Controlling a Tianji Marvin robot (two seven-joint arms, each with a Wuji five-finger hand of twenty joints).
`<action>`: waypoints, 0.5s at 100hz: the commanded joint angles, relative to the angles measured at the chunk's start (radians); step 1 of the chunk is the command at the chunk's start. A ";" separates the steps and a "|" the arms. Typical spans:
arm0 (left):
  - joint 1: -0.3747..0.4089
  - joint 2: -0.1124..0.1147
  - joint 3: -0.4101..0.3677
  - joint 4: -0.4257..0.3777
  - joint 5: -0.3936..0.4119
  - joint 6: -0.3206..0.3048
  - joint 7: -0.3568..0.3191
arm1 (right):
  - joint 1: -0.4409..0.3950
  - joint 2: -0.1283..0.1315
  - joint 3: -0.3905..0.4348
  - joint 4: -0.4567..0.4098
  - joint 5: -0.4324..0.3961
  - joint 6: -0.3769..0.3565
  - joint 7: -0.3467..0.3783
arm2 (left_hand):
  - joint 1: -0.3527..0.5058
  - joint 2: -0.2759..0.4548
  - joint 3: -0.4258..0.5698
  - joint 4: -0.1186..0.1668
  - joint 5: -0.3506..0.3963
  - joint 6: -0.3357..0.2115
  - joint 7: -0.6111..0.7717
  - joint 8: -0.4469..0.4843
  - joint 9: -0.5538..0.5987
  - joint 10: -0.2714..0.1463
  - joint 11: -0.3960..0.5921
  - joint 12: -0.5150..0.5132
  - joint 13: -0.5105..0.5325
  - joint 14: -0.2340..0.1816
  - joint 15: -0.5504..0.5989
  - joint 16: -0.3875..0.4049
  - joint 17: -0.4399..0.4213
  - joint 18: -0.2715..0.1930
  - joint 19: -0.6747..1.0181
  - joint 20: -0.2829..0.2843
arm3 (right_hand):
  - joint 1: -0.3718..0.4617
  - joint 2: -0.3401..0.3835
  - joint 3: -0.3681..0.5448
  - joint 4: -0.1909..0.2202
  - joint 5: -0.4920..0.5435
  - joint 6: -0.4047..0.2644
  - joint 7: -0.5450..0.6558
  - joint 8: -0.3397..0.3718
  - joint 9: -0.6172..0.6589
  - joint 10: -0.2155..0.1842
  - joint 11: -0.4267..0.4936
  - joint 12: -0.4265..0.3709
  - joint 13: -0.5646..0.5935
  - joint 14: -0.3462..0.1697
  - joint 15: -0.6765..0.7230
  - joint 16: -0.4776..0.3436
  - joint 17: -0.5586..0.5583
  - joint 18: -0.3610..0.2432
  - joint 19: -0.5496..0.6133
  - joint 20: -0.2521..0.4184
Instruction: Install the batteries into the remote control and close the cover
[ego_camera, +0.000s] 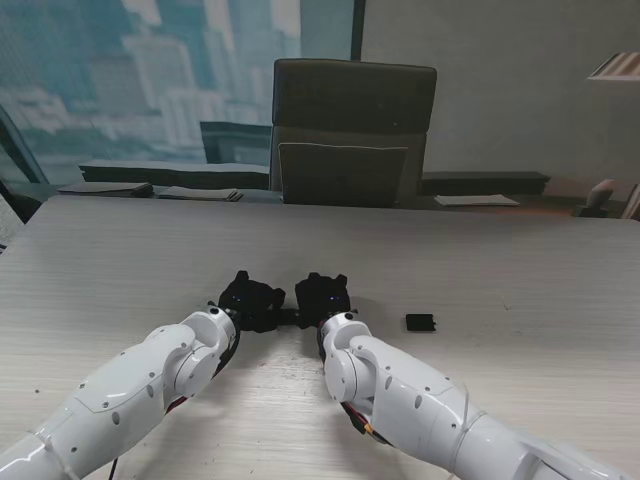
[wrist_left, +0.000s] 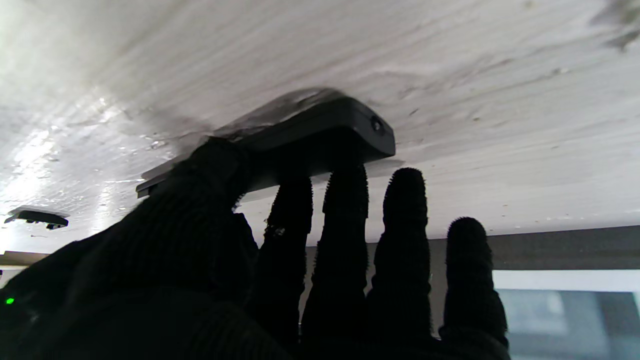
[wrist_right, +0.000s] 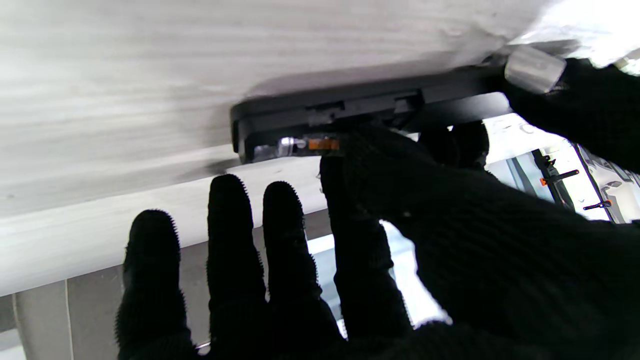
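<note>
Centrally, the remote control (wrist_right: 360, 107) lay on the table (ego_camera: 500, 260), long axis spanning both hands, left hand (ego_camera: 252, 300) and right hand (ego_camera: 322, 294) each pressing 1 end, cover (ego_camera: 420, 322) lying apart rightward.

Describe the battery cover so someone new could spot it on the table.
Start at the pale wooden table, then find the two black hands, the left hand and right hand. To their right lies the battery cover, a small flat black rectangle, alone and untouched.
</note>
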 joint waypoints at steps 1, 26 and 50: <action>0.021 -0.002 0.015 0.027 -0.004 0.002 -0.035 | -0.014 0.005 0.000 -0.004 -0.002 0.005 0.012 | 0.047 0.050 0.068 0.040 0.085 -0.123 0.072 0.032 0.053 -0.104 -0.081 -0.030 0.014 0.014 0.012 0.007 -0.001 0.008 0.024 0.014 | 0.003 0.002 0.038 0.027 0.008 -0.016 0.055 0.021 -0.032 0.016 0.013 -0.004 -0.010 -0.016 0.007 0.003 -0.015 0.011 -0.006 -0.008; 0.022 -0.002 0.013 0.026 -0.003 0.003 -0.036 | -0.023 0.013 0.007 -0.017 -0.012 0.017 0.013 | 0.048 0.050 0.068 0.040 0.085 -0.124 0.072 0.032 0.054 -0.104 -0.081 -0.029 0.015 0.013 0.013 0.007 0.000 0.008 0.023 0.014 | -0.001 0.004 0.033 0.028 0.003 -0.025 0.054 0.019 -0.030 0.017 0.011 -0.005 -0.014 -0.017 0.004 0.002 -0.015 0.012 -0.007 -0.008; 0.022 -0.002 0.009 0.024 -0.001 0.004 -0.037 | -0.027 0.020 0.012 -0.026 -0.020 0.022 0.016 | 0.049 0.050 0.068 0.040 0.085 -0.123 0.072 0.032 0.054 -0.104 -0.082 -0.028 0.015 0.015 0.013 0.007 0.000 0.008 0.023 0.014 | -0.017 -0.006 0.021 0.023 -0.004 -0.034 0.045 0.008 -0.031 0.017 0.009 -0.006 -0.013 -0.017 0.002 0.001 -0.015 0.012 -0.007 -0.008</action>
